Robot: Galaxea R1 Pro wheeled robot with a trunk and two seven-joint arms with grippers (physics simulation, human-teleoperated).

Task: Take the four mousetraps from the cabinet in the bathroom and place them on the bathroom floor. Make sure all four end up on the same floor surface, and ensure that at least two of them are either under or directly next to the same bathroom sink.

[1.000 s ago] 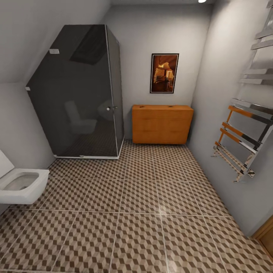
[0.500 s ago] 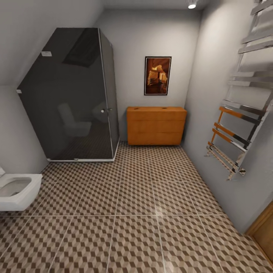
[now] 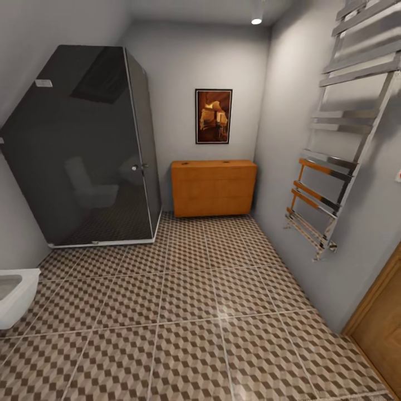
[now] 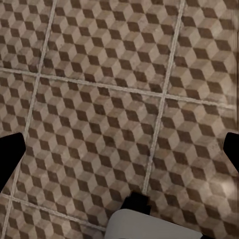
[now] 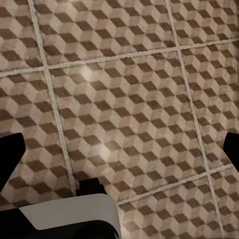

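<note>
Mousetraps lie on top of the cabinet; we judge them light, stiff and flat, best pinched across their narrow edges. Ahead, the cabinet (image 3: 213, 187) stands shut against the far wall, across the bathroom floor (image 3: 189, 295). Both sets of jaws hang wide, holding nothing.

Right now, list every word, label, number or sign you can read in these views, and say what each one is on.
No text can be read.
Small pale label on the dark shower enclosure, near its top corner: too small to read.
Framed picture on the far wall above the cabinet: an image, no lettering visible.
Bathroom floor, in the wrist views too: only the cube pattern.
</note>
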